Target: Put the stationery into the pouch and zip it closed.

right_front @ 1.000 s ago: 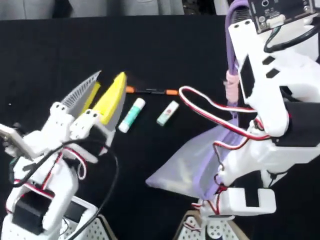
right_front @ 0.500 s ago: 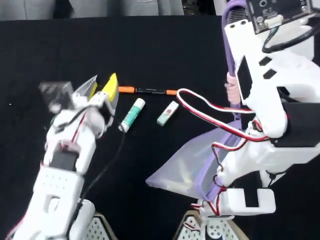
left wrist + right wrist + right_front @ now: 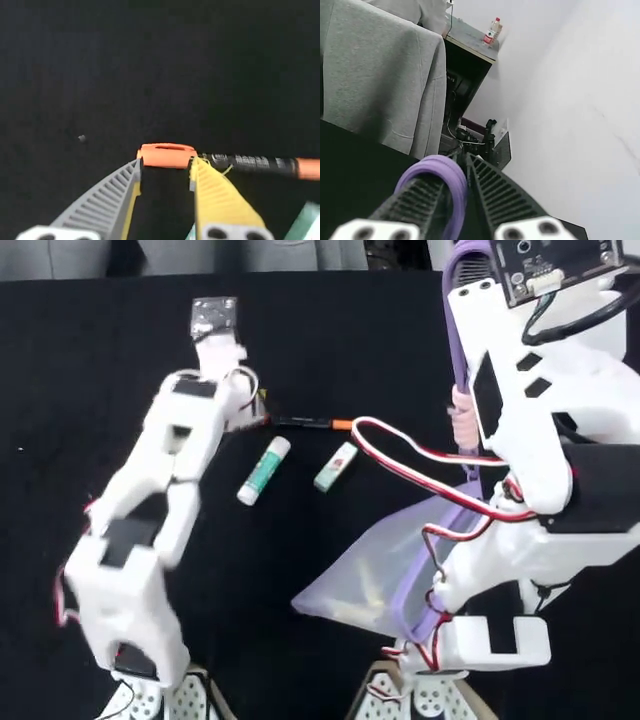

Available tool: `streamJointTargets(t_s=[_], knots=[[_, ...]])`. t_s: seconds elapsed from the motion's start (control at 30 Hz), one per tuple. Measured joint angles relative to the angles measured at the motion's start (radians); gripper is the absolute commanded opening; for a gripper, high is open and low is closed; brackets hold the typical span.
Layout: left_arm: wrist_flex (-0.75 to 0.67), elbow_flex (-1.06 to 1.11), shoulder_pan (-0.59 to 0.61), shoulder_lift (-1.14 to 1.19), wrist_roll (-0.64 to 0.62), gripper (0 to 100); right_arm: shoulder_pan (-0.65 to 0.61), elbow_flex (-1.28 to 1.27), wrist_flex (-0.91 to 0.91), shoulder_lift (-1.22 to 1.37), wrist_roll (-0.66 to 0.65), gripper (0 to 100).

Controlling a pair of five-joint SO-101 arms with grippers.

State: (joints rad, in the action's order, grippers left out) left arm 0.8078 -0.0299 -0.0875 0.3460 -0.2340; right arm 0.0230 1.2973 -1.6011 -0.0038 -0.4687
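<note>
Pen (image 3: pixel 305 422) is where the action is. It lies flat on the black worktop (image 3: pixel 350 330), with its long axis running straight across the high view. The barrel is black in the middle and orange at both ends. One orange end points toward the left arm's side, the other toward the pouch (image 3: pixel 370 570).

The left gripper (image 3: pixel 165 163) sits low, right at the capped end. It's spread wide enough to straddle the orange cap (image 3: pixel 166 154), grey finger on one side and yellow on the other, tips just beside it. Can't tell if they actually touch it, and it has hold of nothing.

On the near side of the pen, a glue stick (image 3: pixel 264 471) lies on a slant, white cap toward the pen and the other end toward the arm bases. Between it and the pouch is a short white-and-green item (image 3: pixel 336 466), tilted about the same way and too small to identify. Both lie apart from the pen and from each other.

The pouch is translucent lilac and sits over by the right arm. One corner is low near the worktop and the rest rises toward the arm. Its purple strap (image 3: pixel 461 330) runs steeply upward to the right gripper (image 3: pixel 460 167), which is clamped tight on the strap's loop, the purple band pinched between its two dark fingers.
</note>
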Motion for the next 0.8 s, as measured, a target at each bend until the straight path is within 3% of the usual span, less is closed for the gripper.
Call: streamJointTargets(t_s=[0.1, 0.23, 0.4, 0.6, 0.8], knots=[[0.175, -0.265, 0.0, 0.206, -0.23, 21, 0.0, 0.0, 0.0, 0.0, 0.0, 1.1], [0.42, -0.628, 0.002, 0.445, -0.434, 21, 0.0, 0.0, 0.0, 0.0, 0.0, 1.1], [0.606, -1.056, 0.003, 0.712, -0.677, 21, 0.0, 0.0, 0.002, 0.0, 0.0, 1.1], [0.713, -1.516, 0.011, 0.971, -0.812, 21, 0.0, 0.0, 0.002, 0.0, 0.0, 1.1], [0.715, -1.577, 0.021, 1.033, -0.835, 21, 0.0, 0.0, 0.002, 0.0, 0.0, 1.1]])
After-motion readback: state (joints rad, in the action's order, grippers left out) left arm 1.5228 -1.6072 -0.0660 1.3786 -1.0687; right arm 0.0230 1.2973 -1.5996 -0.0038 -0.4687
